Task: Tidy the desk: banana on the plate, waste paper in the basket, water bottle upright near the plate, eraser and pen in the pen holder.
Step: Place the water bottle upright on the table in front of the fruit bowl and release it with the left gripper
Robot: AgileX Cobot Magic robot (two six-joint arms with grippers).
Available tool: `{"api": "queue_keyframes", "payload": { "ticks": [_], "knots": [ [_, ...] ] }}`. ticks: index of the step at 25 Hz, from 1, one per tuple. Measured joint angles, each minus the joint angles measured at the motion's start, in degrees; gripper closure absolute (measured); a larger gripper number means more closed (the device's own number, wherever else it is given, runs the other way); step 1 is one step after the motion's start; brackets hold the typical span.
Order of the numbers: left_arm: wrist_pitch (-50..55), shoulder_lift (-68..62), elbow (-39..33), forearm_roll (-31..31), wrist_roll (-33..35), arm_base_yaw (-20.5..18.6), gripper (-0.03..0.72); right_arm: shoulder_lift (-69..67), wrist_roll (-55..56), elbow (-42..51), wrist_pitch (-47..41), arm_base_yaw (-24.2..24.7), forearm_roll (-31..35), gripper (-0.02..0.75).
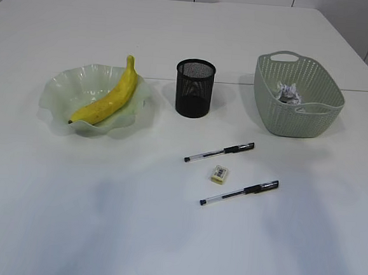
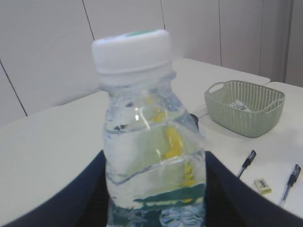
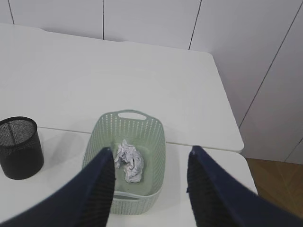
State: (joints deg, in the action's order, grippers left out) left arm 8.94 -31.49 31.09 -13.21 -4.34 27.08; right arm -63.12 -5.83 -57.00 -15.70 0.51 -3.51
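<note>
My left gripper [image 2: 155, 158] is shut on the clear water bottle [image 2: 142, 109] with a white cap, held upright. My right gripper [image 3: 150, 150] is open and empty, held high and well short of the green basket [image 3: 158, 137], which holds the crumpled waste paper [image 3: 130, 161]. The banana [image 1: 107, 99] lies on the glass plate [image 1: 61, 83]. Two pens [image 1: 219, 152] [image 1: 239, 193] and the eraser [image 1: 219, 174] lie on the table in front of the black mesh pen holder [image 1: 194, 87]. Neither gripper nor the bottle shows in the exterior view.
The basket [image 1: 300, 121] stands at the right of the table, the pen holder in the middle, the plate at the left. A seam between two tabletops runs behind them. The basket [image 2: 246, 116] also shows in the left wrist view.
</note>
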Motion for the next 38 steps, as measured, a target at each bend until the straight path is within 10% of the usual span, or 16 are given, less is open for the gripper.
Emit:
{"api": "queue_keyframes", "payload": {
  "ticks": [19,38],
  "knots": [
    [-18.2,-2.81,-14.1,2.41,0.0,-0.3,0.323,0.0,0.0,0.0,0.0,0.0,0.0,0.363],
    [-49.56,-36.44,-14.22,6.82,0.11,-14.04,0.323,0.0,0.0,0.0,0.09,0.0,-2.32,0.363]
  ]
}}
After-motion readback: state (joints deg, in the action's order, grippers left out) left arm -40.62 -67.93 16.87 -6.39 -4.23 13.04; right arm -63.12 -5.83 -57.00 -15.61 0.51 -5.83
